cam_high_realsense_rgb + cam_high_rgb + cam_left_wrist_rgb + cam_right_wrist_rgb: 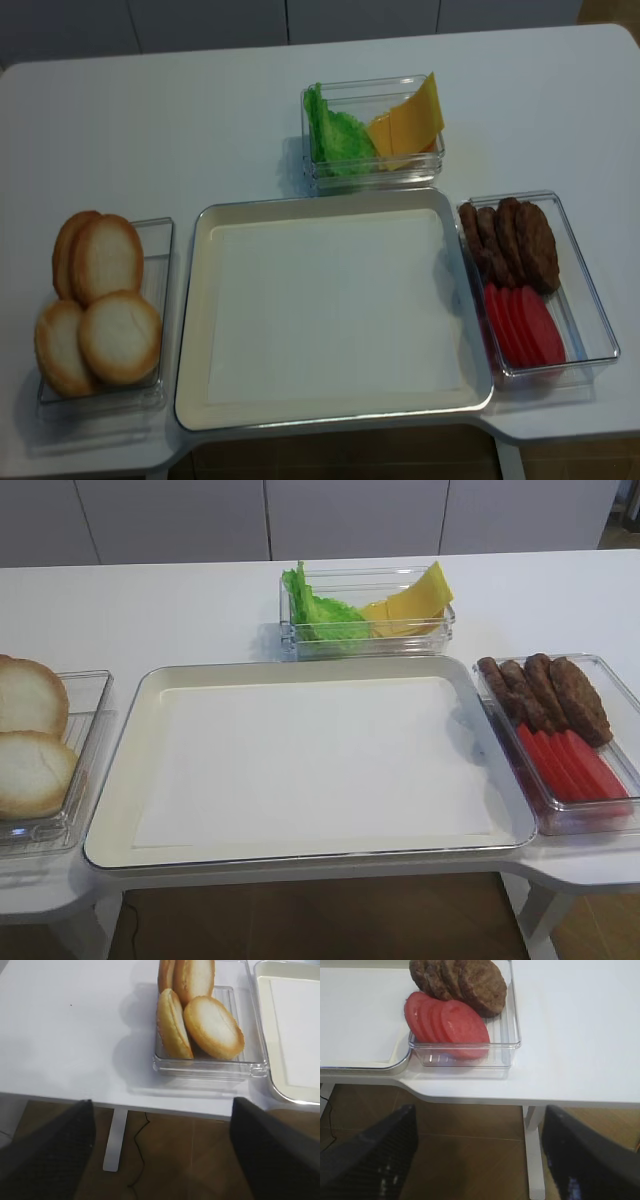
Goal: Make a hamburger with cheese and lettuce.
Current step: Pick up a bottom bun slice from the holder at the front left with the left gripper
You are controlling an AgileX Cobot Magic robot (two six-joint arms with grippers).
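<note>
Tray (190, 330): nearest the overhead cameras, a wide cream tray with a bare white sheet (335, 305) lying in it, at the table's front middle.
Bun slices (100, 310): four round slices with pale faces and golden-brown rims, leaning on edge in a clear bin (160, 250) just left of the tray; none lies on the tray.
Lettuce (340, 135): frilly green leaves in the left half of a clear bin (375, 90) behind the tray.
Cheese (410, 125): yellow-orange square slices in the right half of that same bin, propped up against the bin's right wall, one corner poking above the rim.
Patties (515, 240): brown discs overlapping at the back of a clear bin (590, 300) just right of the tray.
Tomato slices (525, 325): red rounds fanned in front of the patties.
Left gripper (160, 1152): fingers (50, 1155) wide apart, holding nothing, off the table's front edge below the bun bin.
Right gripper (477, 1155): fingers (585, 1160) wide apart, holding nothing, off the front edge below the tomato bin.
</note>
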